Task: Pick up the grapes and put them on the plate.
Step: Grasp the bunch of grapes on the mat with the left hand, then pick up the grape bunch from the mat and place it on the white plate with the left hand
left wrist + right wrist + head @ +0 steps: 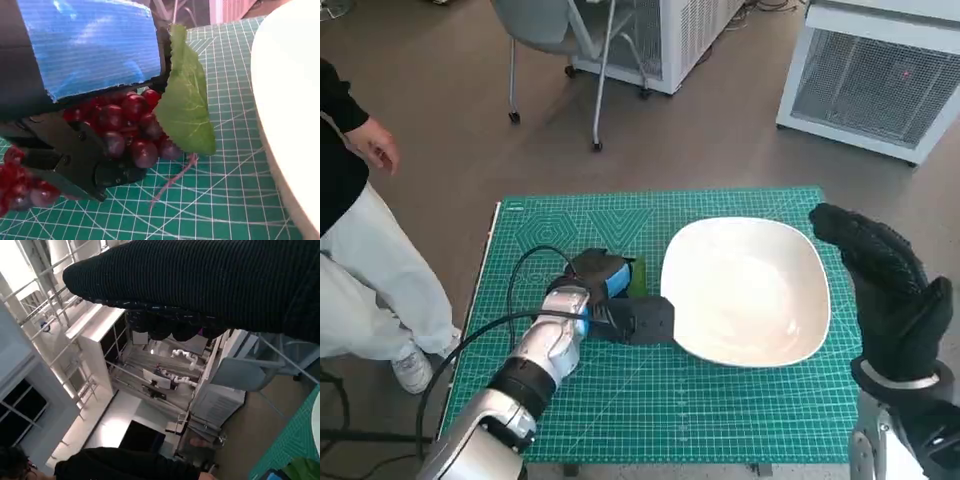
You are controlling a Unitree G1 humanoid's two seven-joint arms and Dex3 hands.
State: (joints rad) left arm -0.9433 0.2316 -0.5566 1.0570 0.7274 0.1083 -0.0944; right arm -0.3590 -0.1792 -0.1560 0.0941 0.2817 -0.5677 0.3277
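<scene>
Left hand [610, 295] low over the green cutting mat [720, 420], blue-taped back up, black fingers [75, 160] closed around the grapes [130, 127]. Dark red bunch held under the palm, above the mat, a few berries spilling out past the fingers at the wrist-view edge, a thin stem trailing over the grid. Green leaf [187, 100] standing up beside the tape, on the side toward the plate [745, 290]. Grapes not on the plate; hand and bunch just beside its near rim, apart from it or touching cannot be told. Black cable looping from the forearm across the mat. Right hand [885, 290] in its knitted glove raised at the mat's right edge, beside the plate, fingers stretched out together, holding nothing. White square plate with rounded corners on the right half of the mat. No readable writing on tape, mat or plate; only white grid lines and hexagon patterns printed on the mat. Beyond the table, brown floor, a grey chair [560, 40] on thin legs, two white cabinets with mesh fronts [875, 80]. At the left edge, a person [360, 250] in a black top, pale trousers and a white shoe, one hand hanging near the table's far left corner. In the right wrist view, the glove across the top, white shelving behind, a dark-sleeved person along the bottom.
</scene>
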